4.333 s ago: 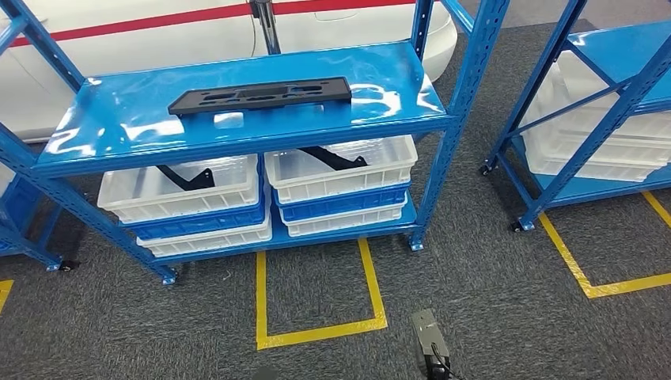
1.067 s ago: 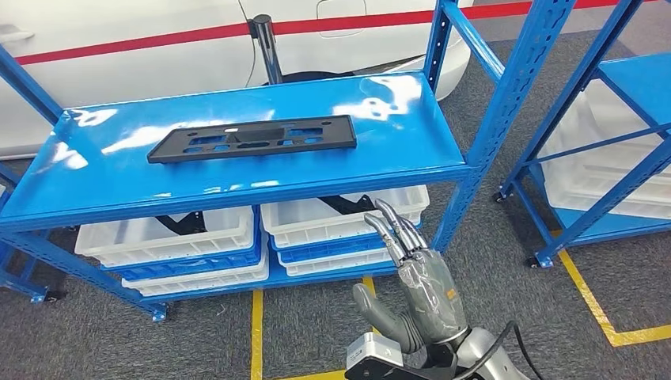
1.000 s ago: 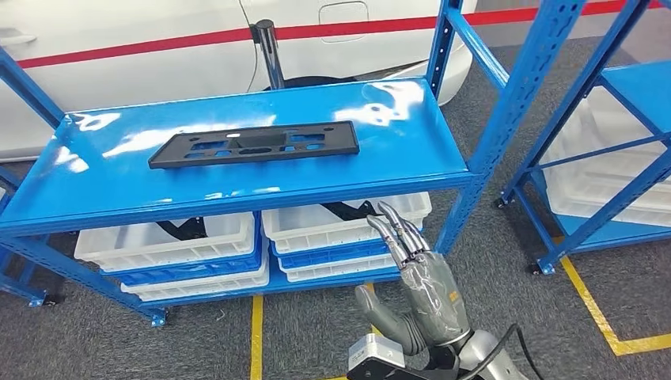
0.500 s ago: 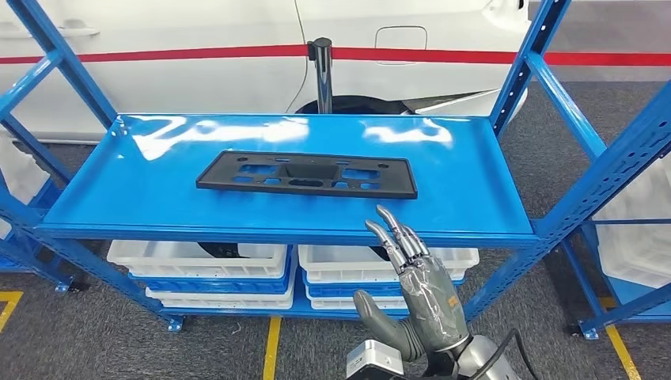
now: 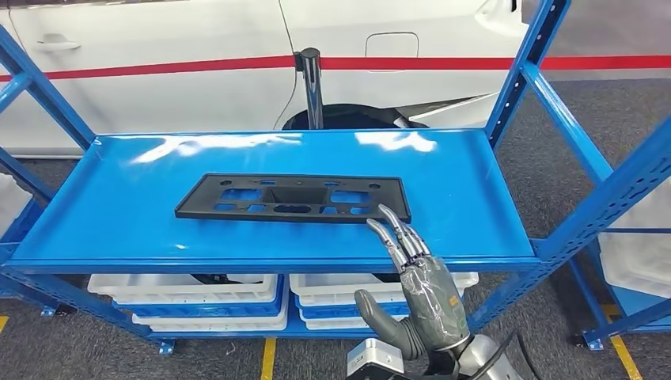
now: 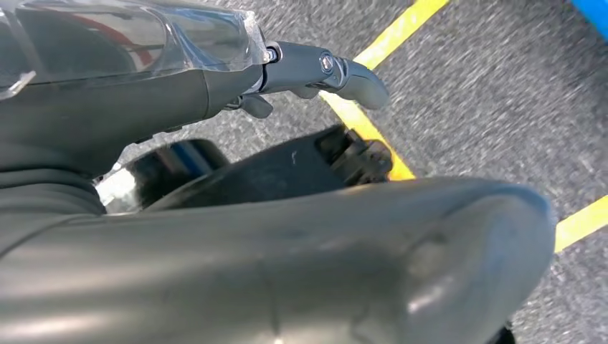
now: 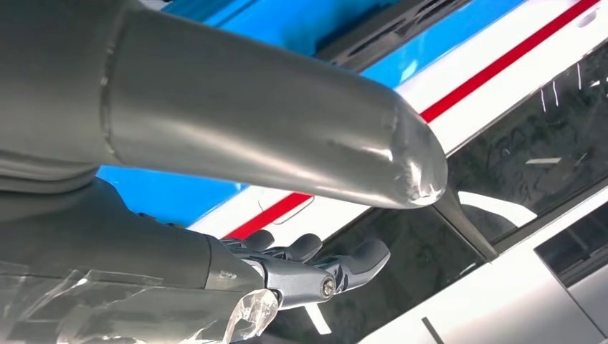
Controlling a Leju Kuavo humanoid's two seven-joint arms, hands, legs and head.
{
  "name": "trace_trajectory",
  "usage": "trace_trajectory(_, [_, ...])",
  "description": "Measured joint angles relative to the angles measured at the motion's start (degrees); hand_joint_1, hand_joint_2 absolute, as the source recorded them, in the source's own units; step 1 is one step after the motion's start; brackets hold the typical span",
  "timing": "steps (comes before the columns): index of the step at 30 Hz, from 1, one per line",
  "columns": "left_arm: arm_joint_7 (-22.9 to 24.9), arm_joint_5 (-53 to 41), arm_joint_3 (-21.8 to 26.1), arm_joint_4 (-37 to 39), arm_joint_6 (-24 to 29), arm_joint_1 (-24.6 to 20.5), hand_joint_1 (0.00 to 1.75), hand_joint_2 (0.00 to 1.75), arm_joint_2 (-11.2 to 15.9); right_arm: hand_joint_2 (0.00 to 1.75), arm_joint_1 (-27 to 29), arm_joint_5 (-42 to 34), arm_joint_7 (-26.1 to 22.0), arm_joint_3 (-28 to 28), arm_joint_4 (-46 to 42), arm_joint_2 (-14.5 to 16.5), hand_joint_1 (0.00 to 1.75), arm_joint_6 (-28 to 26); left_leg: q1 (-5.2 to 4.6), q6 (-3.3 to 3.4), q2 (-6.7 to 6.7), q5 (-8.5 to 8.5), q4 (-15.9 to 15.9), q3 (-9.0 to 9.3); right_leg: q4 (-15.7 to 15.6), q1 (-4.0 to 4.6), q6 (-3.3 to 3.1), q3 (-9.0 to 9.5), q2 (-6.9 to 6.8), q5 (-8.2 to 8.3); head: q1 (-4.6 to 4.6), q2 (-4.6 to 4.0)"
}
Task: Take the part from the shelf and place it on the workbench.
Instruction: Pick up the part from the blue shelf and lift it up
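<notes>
The right hand's dark fingers are straight and close together, thumb held out to the side, holding nothing; their tips sit in front of the near right corner of the flat black plastic part with cut-out openings, though whether they touch it or hover just short of it cannot be told from the head view. Behind them the grey right hand rises from below the front edge of the glossy blue metal shelf, on which the part lies flat, near the middle and a little toward the front. As for progress, I judge the task barely begun: the part is not yet grasped or lifted, and the carry to the workbench is all left to do. The left hand appears in its own wrist view over grey carpet with yellow floor tape, fingers apart and with nothing between them. White plastic bins sit on the lower level, their contents mostly hidden by the shelf. A white car behind a red barrier belt stands behind the rack.
</notes>
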Motion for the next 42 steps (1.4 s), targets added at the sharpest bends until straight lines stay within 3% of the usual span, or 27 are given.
trace_trajectory(2, [0.01,-0.02,-0.07,0.03,0.02,0.01,0.0,0.0,0.02,0.0,-0.01,-0.01,0.03,0.03,0.01,0.03,0.0,-0.01,-0.36,0.56,0.03,-0.09,-0.73,0.26,-0.07,0.03,0.67,0.26,0.14,-0.46,0.02,0.0])
trace_trajectory(5, [-0.08,-0.05,-0.14,0.04,0.27,-0.06,0.0,0.0,-0.01,0.0,-0.07,0.09,0.09,-0.01,-0.01,0.02,0.0,0.0,0.01,1.44,-0.02,1.08,-1.31,1.09,1.61,0.02,1.49,-0.16,0.18,-2.0,0.13,0.01])
trace_trajectory(6, [-0.13,-0.06,-0.15,0.04,0.37,-0.12,0.0,0.0,-0.02,0.0,-0.09,0.14,0.11,-0.04,-0.01,0.02,0.0,0.01,0.12,1.71,-0.02,1.1,-1.5,1.37,4.23,0.01,1.69,-1.43,0.18,-3.36,0.18,0.01])
trace_trajectory(8, [-0.16,-0.07,-0.18,0.04,0.43,-0.14,0.0,0.0,-0.02,0.0,-0.03,0.19,0.19,-0.04,0.03,0.02,0.0,0.11,0.01,2.14,-0.04,0.82,-1.53,1.5,12.53,0.0,1.94,-6.1,0.17,-6.61,0.29,0.01])
trace_trajectory(9, [-0.16,-0.07,-0.19,0.04,0.44,-0.11,0.0,0.0,-0.02,0.0,0.03,0.18,0.21,-0.02,0.07,0.02,0.0,0.17,-0.06,2.32,-0.1,0.64,-1.53,1.58,16.18,0.0,2.01,-8.48,0.17,-7.44,0.3,0.01])
trace_trajectory(10, [-0.14,-0.07,-0.21,0.05,0.44,-0.08,0.0,0.0,-0.02,0.0,0.09,0.18,0.24,0.0,0.1,0.02,0.0,0.22,-0.13,2.42,-0.22,0.44,-1.52,1.72,17.93,0.0,2.0,-10.04,0.17,-7.13,0.3,0.01])
trace_trajectory(11, [-0.08,-0.07,-0.22,0.05,0.44,-0.05,0.0,0.0,-0.02,0.0,0.14,0.18,0.24,0.02,0.11,0.02,0.0,0.24,-0.19,2.44,-0.39,0.21,-1.51,2.0,17.23,0.01,1.91,-10.4,0.17,-5.61,0.31,0.01])
trace_trajectory(12, [-0.02,-0.08,-0.23,0.05,0.45,-0.04,0.0,0.0,-0.02,0.0,0.15,0.18,0.24,0.03,0.13,0.02,0.0,0.25,-0.22,2.39,-0.55,-0.09,-1.51,2.43,14.1,0.04,1.73,-9.54,0.17,-3.07,0.31,0.01])
trace_trajectory(14, [0.24,-0.12,-0.24,0.05,0.5,-0.07,0.0,0.0,-0.02,0.0,0.12,0.18,0.24,0.03,0.14,0.02,0.0,0.26,-0.37,2.04,-0.72,-0.86,-1.5,3.13,5.53,0.24,1.16,-6.35,0.17,1.64,0.29,0.0])
trace_trajectory(15, [0.34,-0.14,-0.25,0.05,0.52,-0.11,0.0,0.0,-0.03,0.0,0.09,0.19,0.25,0.03,0.14,0.02,0.0,0.28,-0.48,1.8,-0.72,-1.2,-1.48,3.29,2.6,0.34,0.88,-5.21,0.19,2.83,0.27,0.01])
trace_trajectory(19, [0.49,-0.19,-0.28,0.05,0.59,-0.2,0.0,0.0,-0.03,0.0,-0.03,0.18,0.26,0.07,0.13,0.05,0.0,0.37,-0.61,0.78,-0.64,-1.96,-1.39,3.36,0.69,0.36,0.0,-4.48,0.24,2.91,0.24,0.01])
trace_trajectory(21, [0.5,-0.21,-0.31,0.05,0.64,-0.19,0.0,0.0,-0.02,0.0,-0.09,0.19,0.26,0.07,0.13,0.05,0.0,0.37,-0.43,-0.1,-0.52,-3.95,2.06,1.83,0.37,-0.02,-0.49,-4.21,0.16,2.92,0.15,0.0])
trace_trajectory(23, [0.38,-0.24,-0.32,0.05,0.79,-0.19,0.0,0.0,-0.01,0.87,-0.09,0.19,0.26,0.09,0.13,0.05,0.0,0.4,0.07,-0.96,-0.41,-7.43,10.08,-2.41,0.35,-0.13,-0.78,-4.09,0.13,2.75,0.05,-0.01])
trace_trajectory(24, [0.2,-0.25,-0.33,0.05,0.87,-0.16,0.0,0.0,-0.01,1.31,-0.06,0.19,0.26,0.11,0.13,0.06,0.0,0.44,0.29,-1.26,-0.38,-8.62,14.01,-4.73,0.36,-0.14,-0.83,-4.05,0.15,2.66,0.05,0.0])
trace_trajectory(25, [-0.03,-0.27,-0.35,0.05,0.92,-0.13,0.0,0.0,-0.01,1.75,-0.04,0.18,0.26,0.14,0.14,0.06,0.0,0.49,0.47,-1.47,-0.35,-8.76,16.28,-6.35,0.37,-0.15,-0.85,-3.96,0.18,2.55,0.04,0.0])
trace_trajectory(26, [-0.26,-0.29,-0.37,0.05,0.95,-0.12,0.0,0.0,-0.02,1.75,-0.03,0.18,0.26,0.17,0.14,0.06,0.0,0.54,0.6,-1.58,-0.31,-7.66,16.12,-6.82,0.37,-0.17,-0.81,-3.77,0.21,2.39,0.04,0.0])
trace_trajectory(27, [-0.43,-0.3,-0.38,0.05,0.96,-0.12,0.0,0.0,-0.02,1.75,-0.03,0.18,0.27,0.18,0.15,0.07,0.0,0.58,0.69,-1.6,-0.26,-5.52,13.44,-6.04,0.37,-0.19,-0.71,-3.49,0.24,2.21,0.04,0.0])
trace_trajectory(29, [-0.55,-0.29,-0.39,0.05,0.96,-0.15,0.0,0.0,-0.02,1.75,-0.04,0.28,0.38,0.2,0.15,0.07,0.0,0.87,0.62,-1.36,-0.17,-0.72,4.67,-2.5,0.38,-0.13,-0.32,-2.83,0.26,1.75,0.03,-0.01])
trace_trajectory(31, [-0.59,-0.2,-0.43,0.05,0.96,-0.17,0.0,0.0,-0.02,1.75,-0.04,0.67,0.92,0.22,0.26,0.06,0.0,1.73,0.37,-0.76,-0.12,1.32,-0.49,-0.41,0.39,0.01,0.19,-2.51,0.29,1.37,0.05,0.0])
trace_trajectory(34, [-0.6,-0.04,-0.69,0.05,0.96,-0.14,0.0,0.0,-0.02,1.75,-0.04,1.4,2.45,0.25,0.63,0.01,0.0,3.14,0.14,0.4,-0.13,1.42,-1.36,0.01,0.27,-0.11,1.09,-2.38,0.3,1.06,0.09,0.01])
trace_trajectory(36, [-0.57,0.03,-0.89,0.05,0.98,-0.2,0.0,0.0,-0.02,1.75,-0.03,1.76,3.51,0.24,0.94,-0.08,0.0,3.81,0.29,1.16,-0.09,1.67,-1.83,0.49,2.78,-0.26,1.65,-3.36,0.26,-0.62,0.16,0.01])
trace_trajectory(39, [-0.54,0.13,-1.2,0.05,0.96,-0.22,0.0,0.0,-0.04,1.75,0.13,1.9,4.8,0.22,1.7,-0.42,0.0,4.62,0.28,1.73,-0.08,1.58,-1.92,0.73,14.22,-0.32,2.12,-9.0,0.23,-5.76,0.3,0.0])
trace_trajectory(40, [-0.53,0.18,-1.29,0.05,0.95,-0.19,0.0,0.0,-0.04,1.75,0.23,1.89,5.09,0.22,2.02,-0.54,0.0,4.78,0.25,1.8,-0.11,1.51,-1.9,0.77,17.0,-0.33,2.21,-10.6,0.23,-6.36,0.31,0.0])
trace_trajectory(41, [-0.52,0.22,-1.36,0.05,0.93,-0.15,0.0,0.0,-0.04,1.75,0.32,1.87,5.28,0.21,2.34,-0.66,0.0,4.8,0.24,1.81,-0.16,1.41,-1.87,0.87,17.46,-0.35,2.26,-11.14,0.23,-5.71,0.32,0.0])
trace_trajectory(42, [-0.52,0.24,-1.43,0.05,0.93,-0.13,0.0,0.0,-0.04,1.75,0.37,1.81,5.43,0.19,2.61,-0.78,0.0,4.8,0.28,1.74,-0.23,1.26,-1.83,1.04,15.46,-0.4,2.29,-10.48,0.22,-3.97,0.33,-0.01])
